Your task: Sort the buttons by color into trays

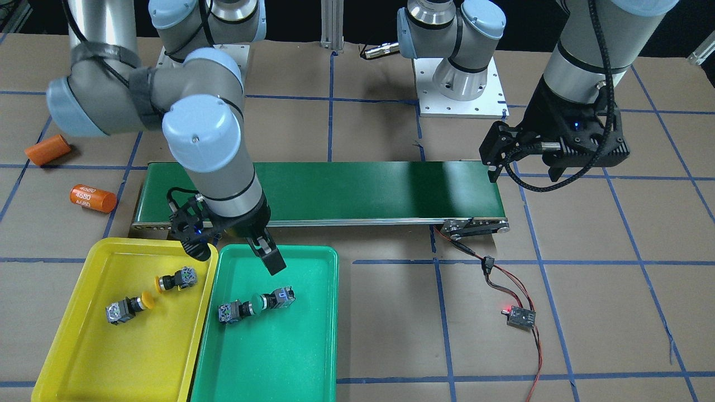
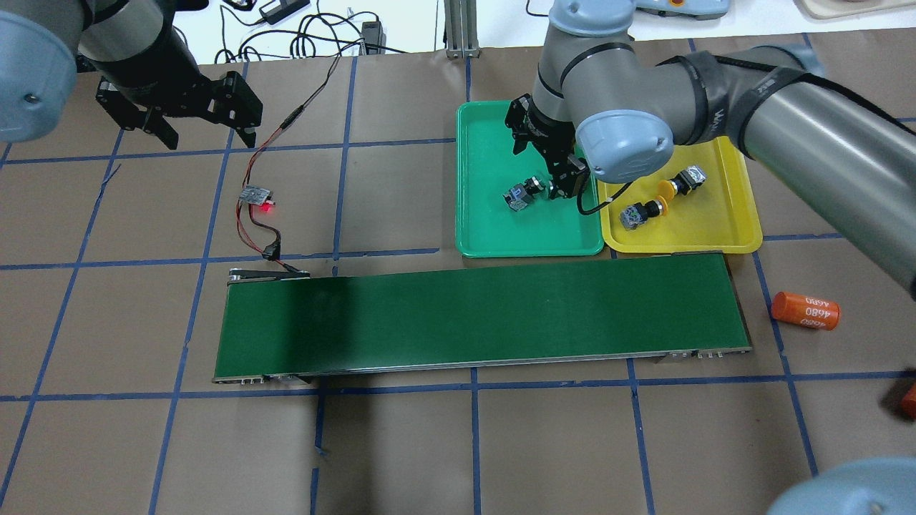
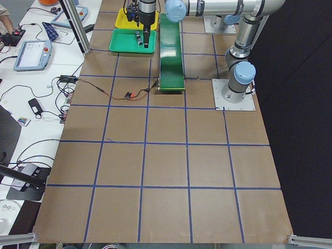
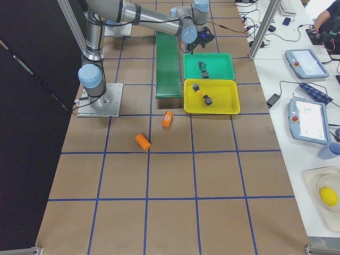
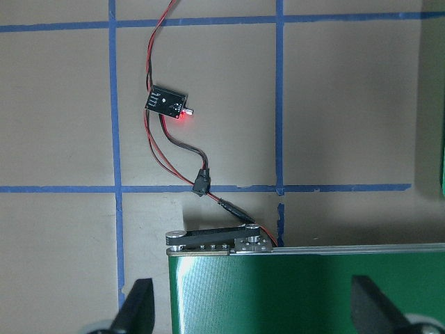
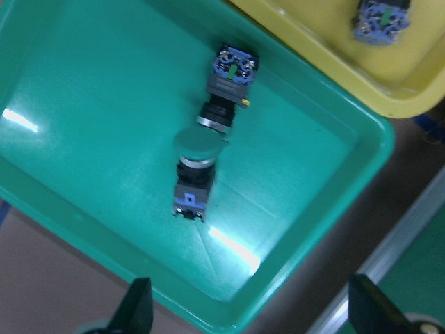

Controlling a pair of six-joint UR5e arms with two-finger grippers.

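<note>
Buttons [image 1: 127, 309]: how many are showing?

Four are lying out: two yellow-capped buttons [image 1: 127, 309] [image 1: 176, 279] and two green-capped buttons [image 1: 234, 311] [image 1: 277, 298].

What is holding them?

Two trays are sitting side by side. The yellow tray [image 1: 111, 363] is carrying the yellow pair, lying apart. The green tray [image 1: 279, 363] is carrying the green pair, lying end to end in a line.

How are they looking?

Both trays are looking shallow, glossy and round-cornered. Each button is showing a black body, a mushroom cap and a grey-blue block.

And the grippers?

The right gripper [image 1: 237, 255] is hovering over the green tray, fingers spread wide, gripping nothing. The left gripper [image 2: 207, 132] is hanging wide and empty too, near the other end of the long dark-green conveyor belt [image 1: 363, 190]. Two orange cylinders [image 1: 47, 149] [image 1: 92, 198] and one small circuit board [image 1: 520, 317] are lying on the brown counter [image 1: 391, 335].
</note>
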